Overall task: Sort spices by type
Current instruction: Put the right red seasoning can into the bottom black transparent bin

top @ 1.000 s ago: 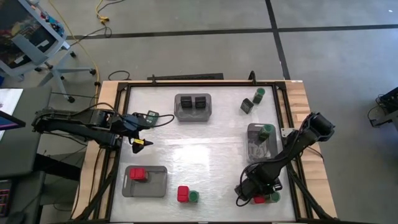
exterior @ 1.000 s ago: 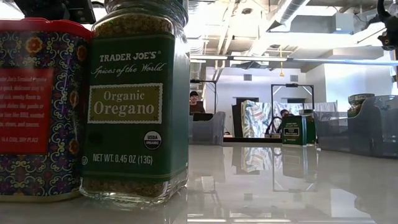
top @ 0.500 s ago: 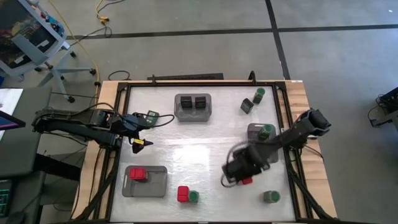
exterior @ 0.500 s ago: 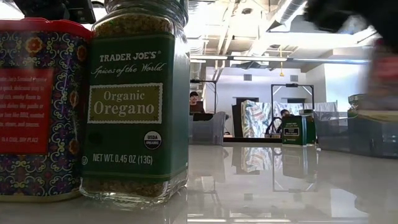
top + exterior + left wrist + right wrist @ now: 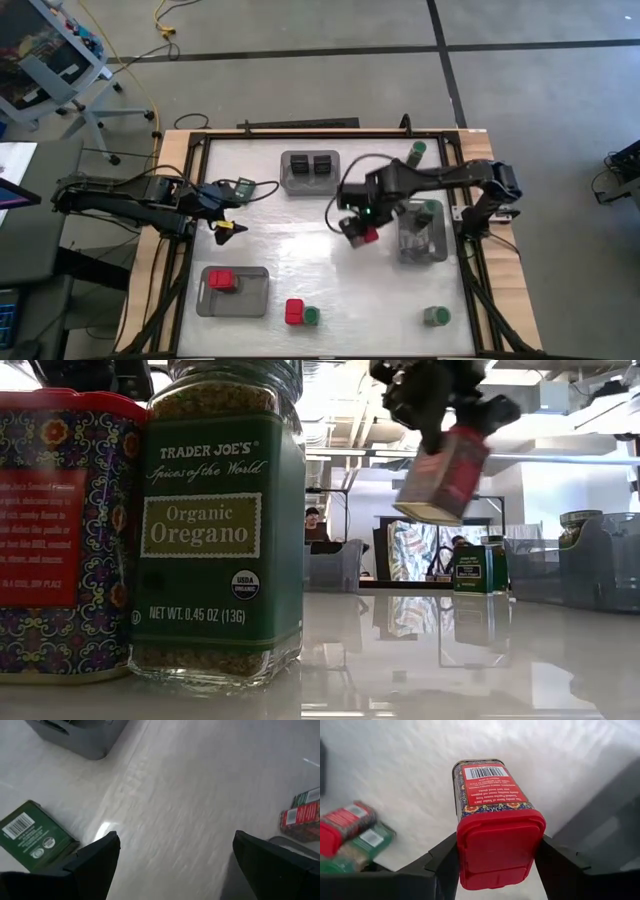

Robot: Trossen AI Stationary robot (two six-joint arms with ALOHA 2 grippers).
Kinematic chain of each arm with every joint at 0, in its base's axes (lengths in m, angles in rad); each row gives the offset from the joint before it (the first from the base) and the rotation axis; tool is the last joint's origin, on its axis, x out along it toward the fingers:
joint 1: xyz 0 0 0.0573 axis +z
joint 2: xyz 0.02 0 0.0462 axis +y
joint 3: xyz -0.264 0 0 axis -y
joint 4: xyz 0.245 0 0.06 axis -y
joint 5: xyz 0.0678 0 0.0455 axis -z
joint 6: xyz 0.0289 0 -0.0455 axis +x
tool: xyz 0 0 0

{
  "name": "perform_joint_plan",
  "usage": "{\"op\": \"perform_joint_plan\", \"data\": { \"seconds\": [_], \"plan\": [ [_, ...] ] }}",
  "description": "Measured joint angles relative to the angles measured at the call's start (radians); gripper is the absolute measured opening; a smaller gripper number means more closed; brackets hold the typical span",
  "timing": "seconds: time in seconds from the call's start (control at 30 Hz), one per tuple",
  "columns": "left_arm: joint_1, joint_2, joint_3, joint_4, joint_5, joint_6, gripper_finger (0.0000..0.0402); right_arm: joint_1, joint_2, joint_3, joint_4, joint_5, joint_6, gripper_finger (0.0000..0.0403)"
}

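1. The table [image 5: 300, 260] is white, with wooden strips along its left and right edges.
2. The right gripper [image 5: 358, 226] hangs above the middle of the table, its fingers clamped on a red tin [image 5: 366, 235], held tilted in the air, clear of the surface.
3. The left gripper [image 5: 222, 212] waits at the left side, fingers spread and holding nothing, beside a green box [image 5: 243, 187].
4. A grey tray [image 5: 310, 184] at the far side holds 2 black cubes [image 5: 311, 165].
5. A near-left tray [image 5: 252, 290] holds 1 red tin [image 5: 221, 280].
6. A right tray [image 5: 410, 245] holds a green-lidded jar [image 5: 429, 211].
7. A red tin [image 5: 294, 312] and a green jar [image 5: 312, 316] stand touching at the near edge; another jar [image 5: 435, 316] stands near right.
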Motion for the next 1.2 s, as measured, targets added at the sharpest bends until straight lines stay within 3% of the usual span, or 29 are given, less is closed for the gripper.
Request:
{"op": "perform_joint_plan", "data": {
  "seconds": [0.2,0.43,0.57,0.8,1.2],
  "plan": [
    [0.0,0.0,0.0,0.0,-0.032,-0.059,0.0373,-0.067,0.056,0.132,-0.062,0.043,-0.147,0.024],
    [0.0,0.0,0.0,0.006,-0.061,-0.068,0.0373,-0.066,0.328,0.46,-0.302,0.122,-0.367,0.024],
    [0.0,0.0,0.0,0.006,-0.06,-0.068,0.0373,-0.066,0.454,0.547,-0.314,0.126,-0.468,0.024],
    [0.0,0.0,0.0,0.004,-0.06,-0.094,0.0373,-0.06,0.573,0.569,-0.316,0.091,-0.505,0.024],
    [0.0,0.0,0.0,0.003,-0.06,-0.093,0.0373,-0.034,0.59,0.565,-0.309,0.089,-0.501,0.0279]
  ]
}}
